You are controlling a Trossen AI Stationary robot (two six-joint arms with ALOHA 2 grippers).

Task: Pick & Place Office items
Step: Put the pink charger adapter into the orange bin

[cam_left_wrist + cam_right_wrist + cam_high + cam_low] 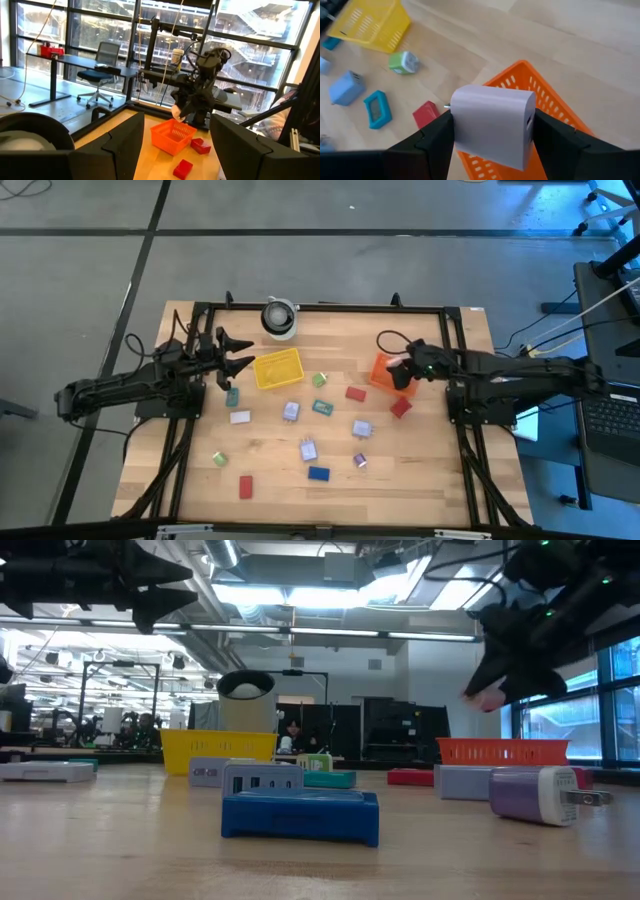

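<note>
Lavender charger block [492, 125] sits gripped in the right tool [490, 131] above the orange basket [555, 107]; left tool [172, 145] open.

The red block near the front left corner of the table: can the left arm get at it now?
Probably yes. The left gripper hangs open and empty above the table beside the yellow basket, and the red block lies alone on bare wood on that arm's side, nothing covering it.

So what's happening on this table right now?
Two robot arms are sorting small office items into baskets. The right end effector is shut on a lavender charger block, holding it above the orange basket. The left end effector hangs open and empty beside the yellow basket. More items lie scattered on the wooden table.
</note>
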